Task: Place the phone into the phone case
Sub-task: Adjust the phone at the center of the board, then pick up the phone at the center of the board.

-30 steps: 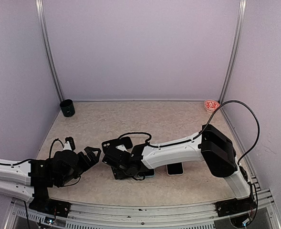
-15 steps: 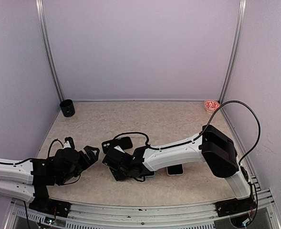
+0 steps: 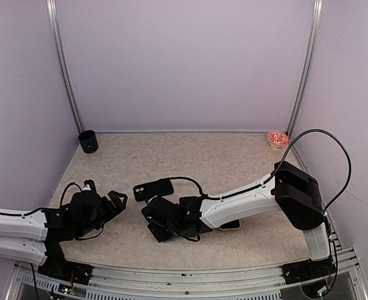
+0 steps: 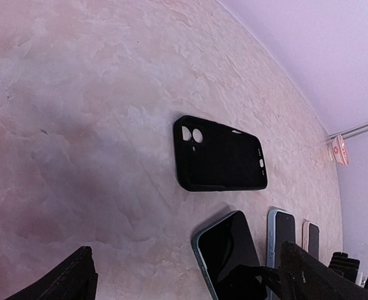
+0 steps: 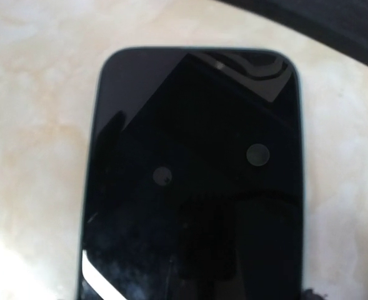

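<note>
the right arm rises from its base at the table's (image 3: 221,156) 5 o'clock corner, folds at the dark elbow block and lays its white forearm low and nearly flat toward 9 o'clock, so that the right gripper (image 3: 154,224) hangs close over the near-middle of the table. its wrist camera looks straight down on the phone (image 5: 196,175), which lies flat, dark screen up and almost fills that view. this gripper is spread. the phone case (image 3: 154,189) - black, lying flat with its camera cut-outs at the left end - sits at about 12 o'clock from the right gripper, just beside it, and apart from the phone. the left arm lies low along the near-left edge, its forearm pointing toward 3 o'clock; the left gripper (image 3: 117,200) has its jaws spread wide and holds nothing, at about 8 o'clock from the case. the left wrist view shows a second phone (image 4: 282,230) and a third (image 4: 310,239) lying side by side beyond the first. a black cup (image 3: 88,141) stands at the 10 o'clock corner - a small red-and-white dish (image 3: 277,138) at 2 o'clock.
</note>
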Tool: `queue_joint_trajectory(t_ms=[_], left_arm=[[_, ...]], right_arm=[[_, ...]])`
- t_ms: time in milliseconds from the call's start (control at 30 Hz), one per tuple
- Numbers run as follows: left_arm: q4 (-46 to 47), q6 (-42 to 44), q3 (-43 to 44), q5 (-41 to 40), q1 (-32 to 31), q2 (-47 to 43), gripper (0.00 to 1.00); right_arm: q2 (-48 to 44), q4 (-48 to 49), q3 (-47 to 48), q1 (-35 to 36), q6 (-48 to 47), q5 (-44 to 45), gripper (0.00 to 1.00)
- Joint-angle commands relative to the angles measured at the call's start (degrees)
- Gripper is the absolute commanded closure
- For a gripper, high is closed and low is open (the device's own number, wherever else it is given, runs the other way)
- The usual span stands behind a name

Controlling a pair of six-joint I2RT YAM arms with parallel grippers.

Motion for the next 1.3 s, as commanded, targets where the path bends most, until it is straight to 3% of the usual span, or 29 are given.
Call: queue_joint_trajectory(t_ms=[0, 567, 633, 733, 867, 1267], left_arm=[[4.0, 2.0, -0.9, 2.7, 0.9, 1.0, 0.01], [7.7, 3.5, -2.2, 7.9, 2.8, 3.0, 0.01], [7.7, 3.7, -2.1, 8.6, 3.3, 3.1, 0.01], [7.6, 3.8, -2.1, 8.5, 3.4, 2.6, 0.01], [7.7, 4.0, -2.1, 8.2, 3.5, 2.0, 0.01], [7.8, 3.9, -2.0, 8.6, 3.7, 2.4, 0.01]], right_arm=[[-2.6, 5.7, -0.7, 0.7, -4.2, -2.7, 0.41], [-7.8, 18.0, -8.4, 0.7, -10.8, -9.7, 0.41], [-7.2, 15.7, -6.9, 0.7, -11.2, -9.1, 0.37], [-5.6, 11.1, -3.4, 0.7, -11.2, -8.2, 0.18], [-3.6, 8.5, -1.5, 0.7, -11.4, -7.3, 0.06], [-1.2, 11.2, -3.3, 0.5, -13.6, -9.6, 0.01]])
